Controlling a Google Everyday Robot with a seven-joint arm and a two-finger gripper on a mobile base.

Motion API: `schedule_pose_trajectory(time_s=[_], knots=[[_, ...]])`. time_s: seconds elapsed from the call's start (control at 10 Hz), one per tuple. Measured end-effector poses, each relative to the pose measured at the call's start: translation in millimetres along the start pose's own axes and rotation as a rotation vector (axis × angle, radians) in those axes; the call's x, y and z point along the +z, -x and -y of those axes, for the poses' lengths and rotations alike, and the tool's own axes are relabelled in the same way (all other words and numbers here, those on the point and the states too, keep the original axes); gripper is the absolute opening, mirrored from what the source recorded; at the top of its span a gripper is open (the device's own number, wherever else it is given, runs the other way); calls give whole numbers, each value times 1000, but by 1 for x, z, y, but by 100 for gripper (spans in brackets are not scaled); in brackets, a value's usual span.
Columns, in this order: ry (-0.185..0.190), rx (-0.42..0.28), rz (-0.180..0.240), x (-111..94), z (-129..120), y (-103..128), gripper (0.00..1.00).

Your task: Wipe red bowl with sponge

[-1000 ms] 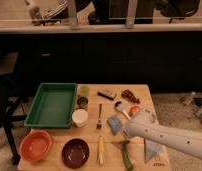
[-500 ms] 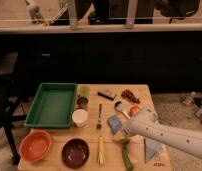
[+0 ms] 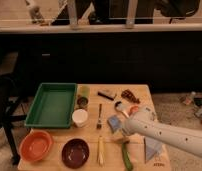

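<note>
The red bowl (image 3: 36,145) sits at the table's front left corner, orange-red with a lighter inside. The sponge (image 3: 113,123), a small blue-grey pad, lies near the table's middle, right of the fork. My white arm reaches in from the lower right. Its gripper (image 3: 124,128) is at the sponge's right edge, partly over it and far to the right of the red bowl. The gripper's end is hidden behind the wrist.
A dark maroon bowl (image 3: 75,152) stands right of the red bowl. A green tray (image 3: 53,104), white cup (image 3: 80,117), fork (image 3: 99,116), yellow stick (image 3: 100,150), green vegetable (image 3: 126,156), folded pale cloth (image 3: 153,149) and small items at the back also lie on the wooden table (image 3: 109,102).
The arm's end has edged slightly left toward the sponge. The bowls and other objects have not moved.
</note>
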State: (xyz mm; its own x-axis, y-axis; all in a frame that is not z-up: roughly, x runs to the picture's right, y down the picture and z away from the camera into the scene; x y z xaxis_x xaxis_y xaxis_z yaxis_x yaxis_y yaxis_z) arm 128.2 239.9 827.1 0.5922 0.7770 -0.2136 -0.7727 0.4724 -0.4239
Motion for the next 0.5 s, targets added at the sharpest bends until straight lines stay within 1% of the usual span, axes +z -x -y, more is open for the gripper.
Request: schedule_pose_trajectory(time_s=[0.5], knots=[[14, -16, -5, 6, -8, 16, 80]])
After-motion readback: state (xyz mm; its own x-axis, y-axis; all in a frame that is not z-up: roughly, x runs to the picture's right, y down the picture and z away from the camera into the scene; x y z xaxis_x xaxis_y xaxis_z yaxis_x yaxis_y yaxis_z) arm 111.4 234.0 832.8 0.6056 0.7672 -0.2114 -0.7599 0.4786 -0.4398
